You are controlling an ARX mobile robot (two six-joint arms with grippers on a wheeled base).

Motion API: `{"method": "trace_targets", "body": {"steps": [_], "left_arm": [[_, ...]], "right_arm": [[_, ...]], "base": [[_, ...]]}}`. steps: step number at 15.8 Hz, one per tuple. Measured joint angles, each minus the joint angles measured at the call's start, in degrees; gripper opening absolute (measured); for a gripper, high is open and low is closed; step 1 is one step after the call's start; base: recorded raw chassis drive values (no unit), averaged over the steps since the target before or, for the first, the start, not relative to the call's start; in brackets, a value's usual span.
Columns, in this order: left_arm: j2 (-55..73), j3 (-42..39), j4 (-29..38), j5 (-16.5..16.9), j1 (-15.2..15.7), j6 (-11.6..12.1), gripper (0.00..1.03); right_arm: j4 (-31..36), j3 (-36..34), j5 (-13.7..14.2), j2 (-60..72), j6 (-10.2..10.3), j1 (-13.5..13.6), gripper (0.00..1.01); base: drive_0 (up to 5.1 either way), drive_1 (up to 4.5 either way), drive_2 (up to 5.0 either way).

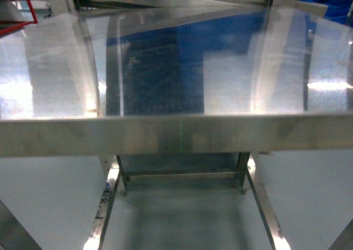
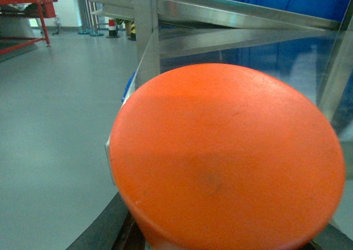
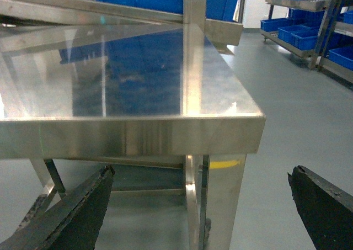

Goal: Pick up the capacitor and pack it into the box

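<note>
Left gripper [image 2: 220, 233]: pinching a round orange plastic cylinder [image 2: 226, 161].
Right gripper [image 3: 198, 206]: fingers spread, nothing between.
Table: shiny stainless steel table [image 3: 132, 134] at 12 o'clock.

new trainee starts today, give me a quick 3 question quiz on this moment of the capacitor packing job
1. True or false: the pale pink box stands on the steel table.
2. What fills the left wrist view? A) a blue crate B) an orange round object C) a carton
3. How do the right gripper fingers stand?

Key:
1. False; no pale pink box shows in any view.
2. B
3. Spread wide apart, nothing between them, below the table edge.
</note>
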Motion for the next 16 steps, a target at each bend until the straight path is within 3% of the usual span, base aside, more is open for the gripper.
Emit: {"method": "trace_targets", "body": {"steps": [16], "left_arm": [[0.0,0.0,-0.02,0.04,0.0,0.0,0.44]], "right_arm": [[0.02,0.0,0.0,0.0,0.02,0.0,0.98]], "base": [[0.0,0.0,0.0]]}}
